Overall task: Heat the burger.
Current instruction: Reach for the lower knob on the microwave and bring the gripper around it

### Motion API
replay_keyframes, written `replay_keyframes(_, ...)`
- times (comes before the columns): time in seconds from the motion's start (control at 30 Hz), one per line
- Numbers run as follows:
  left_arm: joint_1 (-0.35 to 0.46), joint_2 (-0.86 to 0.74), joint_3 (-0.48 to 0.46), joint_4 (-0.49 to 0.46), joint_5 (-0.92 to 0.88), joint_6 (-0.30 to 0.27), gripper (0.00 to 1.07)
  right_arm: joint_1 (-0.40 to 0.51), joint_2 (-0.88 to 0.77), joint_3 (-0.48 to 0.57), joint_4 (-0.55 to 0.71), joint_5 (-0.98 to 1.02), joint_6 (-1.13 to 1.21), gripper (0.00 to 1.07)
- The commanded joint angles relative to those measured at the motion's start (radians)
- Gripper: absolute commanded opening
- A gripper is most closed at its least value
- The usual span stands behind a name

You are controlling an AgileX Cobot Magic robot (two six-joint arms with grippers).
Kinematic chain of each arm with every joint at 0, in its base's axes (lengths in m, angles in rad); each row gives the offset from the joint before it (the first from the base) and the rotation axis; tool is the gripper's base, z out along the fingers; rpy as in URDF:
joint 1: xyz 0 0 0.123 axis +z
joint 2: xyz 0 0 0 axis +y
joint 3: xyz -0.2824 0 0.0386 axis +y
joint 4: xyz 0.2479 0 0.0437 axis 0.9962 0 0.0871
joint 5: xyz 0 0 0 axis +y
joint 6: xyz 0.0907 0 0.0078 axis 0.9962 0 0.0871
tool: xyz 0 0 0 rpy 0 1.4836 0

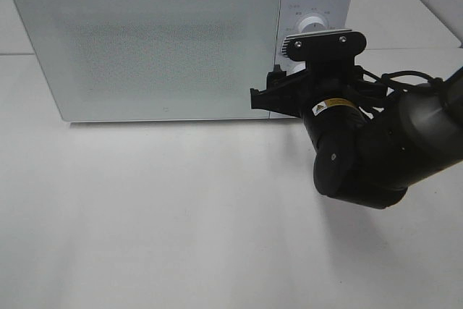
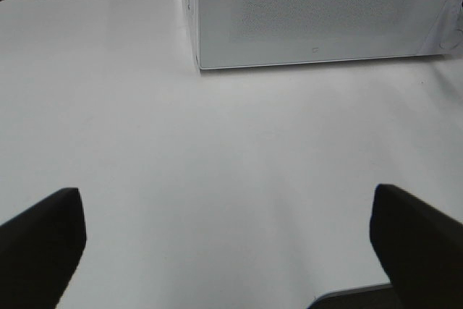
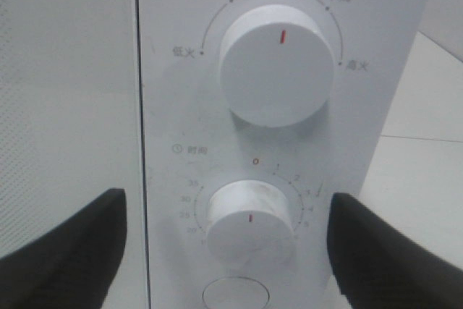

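Free tabletop [image 1: 181, 215], closed microwave door [image 1: 145, 41] behind

White microwave [image 1: 145, 41] sits at the back of a plain white worktop [image 1: 159, 215], door [image 1: 166, 48] shut, with that speckled mesh window so you can't see inside. The control panel is on the right of the door. The power dial [image 3: 275, 63] up top has its red tick pointing straight up at the middle setting. The timer dial [image 3: 249, 222] sits under it, tick lined up with the 0, and there's a round button [image 3: 235, 294] just below that.
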Motion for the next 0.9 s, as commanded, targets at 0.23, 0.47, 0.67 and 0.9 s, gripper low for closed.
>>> replay_keyframes(0.23,0.002,-0.016,0.0,-0.007,-0.014,-0.001,1.0,-0.051,0.048,-0.035,-0.054,0.01,0.094,0.76)
replay_keyframes(0.47,0.002,-0.016,0.0,-0.007,-0.014,-0.001,1.0,-0.056,0.089,-0.058,-0.053,0.012,0.093,0.76)
replay_keyframes(0.67,0.002,-0.016,0.0,-0.007,-0.014,-0.001,1.0,-0.073,0.099,-0.076,-0.067,0.006,0.1,0.76)
replay_keyframes(0.9,0.002,-0.016,0.0,-0.007,-0.014,-0.001,1.0,-0.086,0.099,-0.09,-0.075,0.011,0.104,0.76)
